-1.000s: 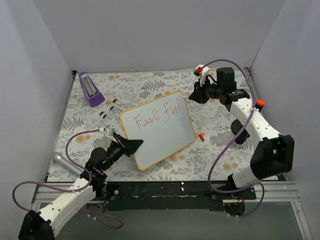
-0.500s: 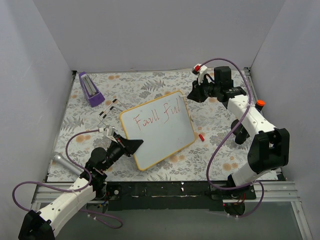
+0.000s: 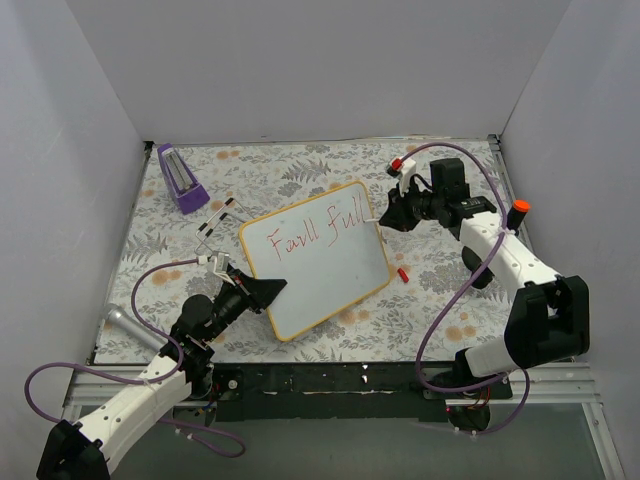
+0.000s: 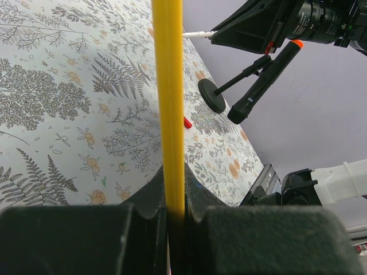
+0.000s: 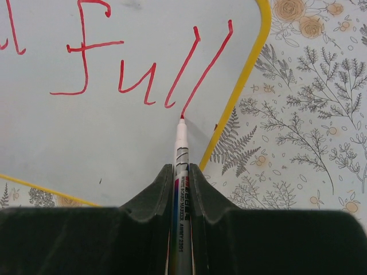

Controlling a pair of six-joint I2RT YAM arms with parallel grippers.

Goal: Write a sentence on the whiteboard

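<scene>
Whiteboard (image 3: pixel 320 265) held up above mid-worktop (image 3: pixel 300 165) by the left hand, turned at an angle, yellow-orange frame all round. Floral cloth under it.

Left hand (image 3: pixel 268 290) clenched on the board's near-left edge. In the left wrist view the yellow frame runs straight up between the 2 fingers, pinched tight.

Right hand (image 3: pixel 390 212) at the board's far-right corner, clenched on a white marker (image 5: pixel 181 149). The marker barrel sits between the fingers and points forward. In the right wrist view the red tip touches the board at the bottom of the last stroke.

Sentence (image 3: pixel 312 232) so far: 1 line of red handwriting along the upper part of the board, reads roughly "Faull Full". The last "l" ends just inside the right frame edge. Rest of the board below is blank white.

Small red cap (image 3: pixel 402 273) on the cloth just beside the board's right edge, not touching it. Purple block (image 3: pixel 180 178) at far left, well apart from the board. Black-and-white striped strip (image 3: pixel 216 217) near the board's far-left corner. Silver cylinder (image 3: pixel 128 325) at the near-left worktop edge.
</scene>
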